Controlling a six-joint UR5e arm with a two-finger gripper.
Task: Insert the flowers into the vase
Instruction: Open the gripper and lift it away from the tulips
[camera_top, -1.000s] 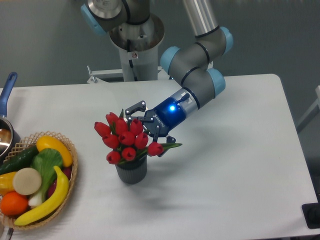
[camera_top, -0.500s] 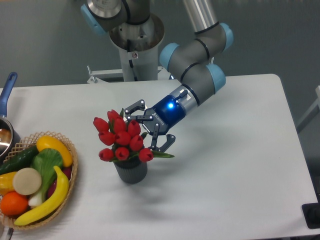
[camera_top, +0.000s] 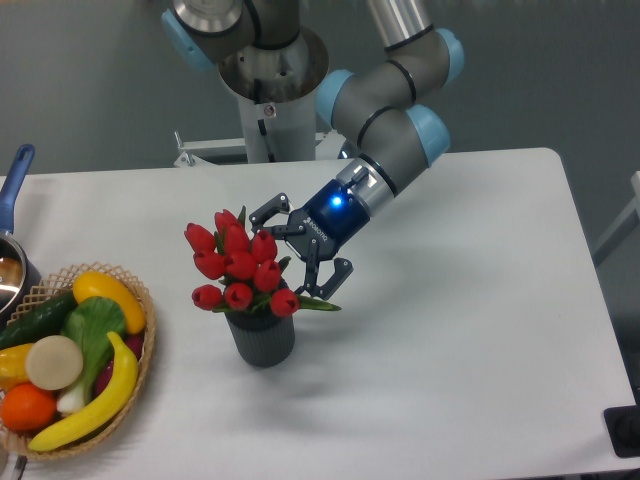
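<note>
Tulips standing in the vase at centre frame.
The flowers (camera_top: 238, 271) sit in the vase (camera_top: 262, 339); just to their right the gripper (camera_top: 299, 248) hangs with fingers spread apart, gripping nothing.

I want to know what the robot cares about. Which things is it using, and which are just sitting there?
Using:
flowers, standing in the vase
vase
gripper, open beside the flowers

Just sitting there:
basket of fruit and vegetables
pan at the left edge
</note>
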